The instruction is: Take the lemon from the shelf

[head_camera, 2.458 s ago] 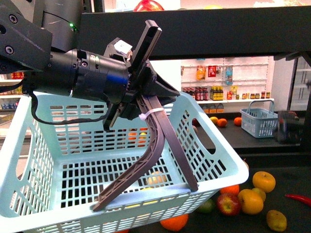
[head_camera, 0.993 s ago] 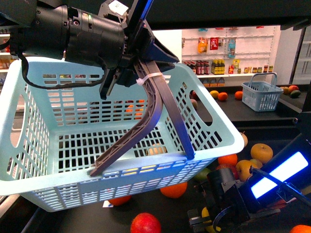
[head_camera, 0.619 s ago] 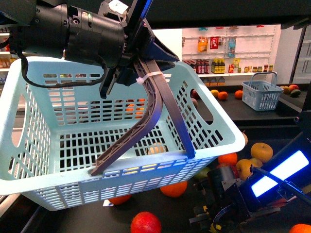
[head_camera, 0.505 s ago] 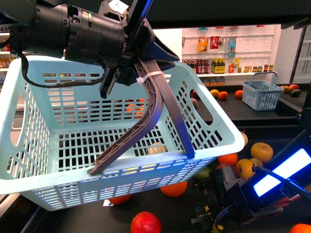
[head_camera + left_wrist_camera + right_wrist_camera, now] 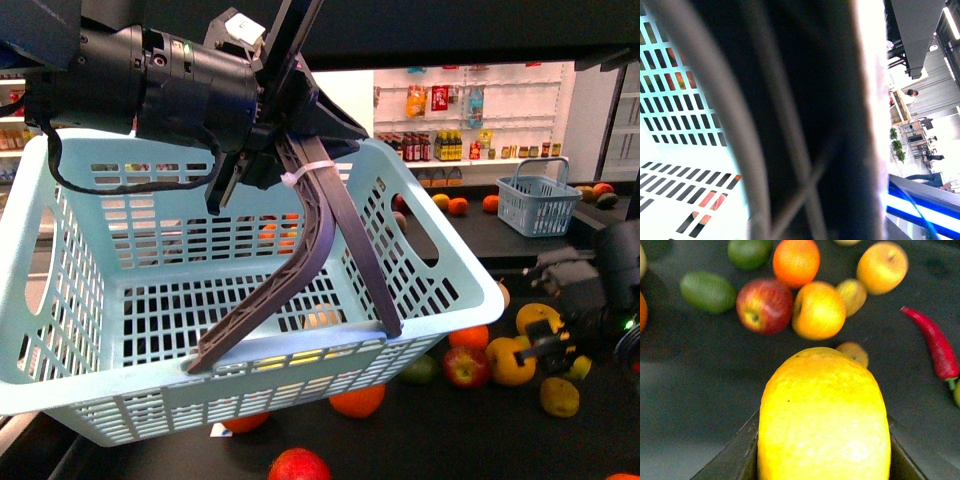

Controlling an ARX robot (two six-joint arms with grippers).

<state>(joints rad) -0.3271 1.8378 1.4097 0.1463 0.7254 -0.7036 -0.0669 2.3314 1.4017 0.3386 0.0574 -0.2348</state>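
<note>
Pale blue slotted basket (image 5: 120, 385); red apple (image 5: 764, 305), orange (image 5: 796, 261), green oval fruit (image 5: 708, 291), red chilli (image 5: 935, 345).

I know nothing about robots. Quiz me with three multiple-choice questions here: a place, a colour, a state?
1. Where is the bright yellow oval lemon? A on the floor; B held in the right gripper; C on a wall shelf.
2. The long thin pepper on the black shelf tray is: A red; B green; C purple.
3. The left gripper is: A open; B shut on the pale blue plastic basket's dark handle; C out of view.
B: the wrist view shows it gripped. A: plainly red. B: the basket hangs from it.
</note>
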